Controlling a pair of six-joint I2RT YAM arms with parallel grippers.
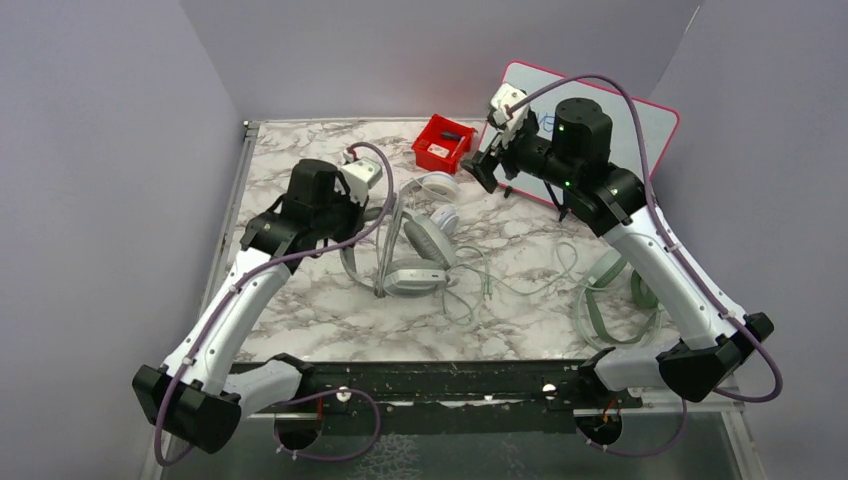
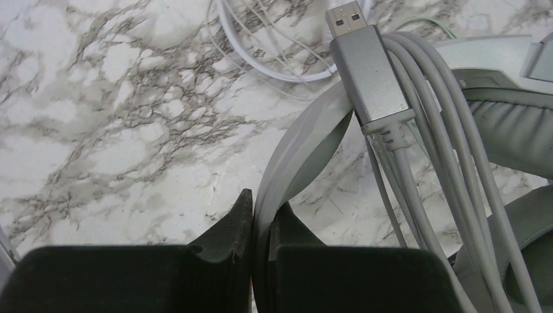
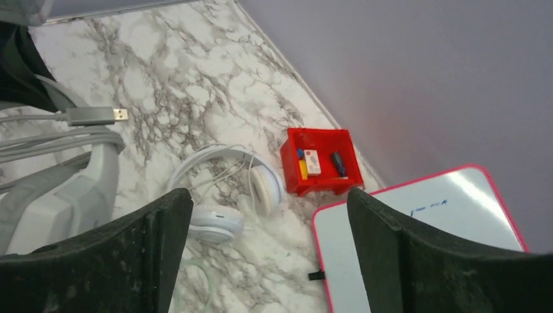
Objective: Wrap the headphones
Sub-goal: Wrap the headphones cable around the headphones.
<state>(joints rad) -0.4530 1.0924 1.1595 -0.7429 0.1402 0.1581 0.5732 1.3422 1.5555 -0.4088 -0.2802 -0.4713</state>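
The grey-green headphones [image 1: 418, 252] hang above mid-table with their cable wound round the headband. My left gripper [image 1: 378, 212] is shut on that headband [image 2: 306, 147]. Several grey cable turns and the USB plug [image 2: 365, 72] lie just right of the jaws. The white headphones [image 1: 440, 200] lie behind them and also show in the right wrist view [image 3: 222, 208]. A pale mint pair [image 1: 610, 285] lies at the right with loose cable [image 1: 470, 290] spread toward the middle. My right gripper [image 1: 492, 172] is open and empty, held above the table by the whiteboard's near edge [image 3: 270, 215].
A red bin [image 1: 443, 143] with small items stands at the back, also in the right wrist view [image 3: 319, 163]. A pink-edged whiteboard [image 1: 640, 125] leans at the back right. Walls close in behind and on both sides. The white pair's cable [image 2: 261, 59] lies near the left gripper.
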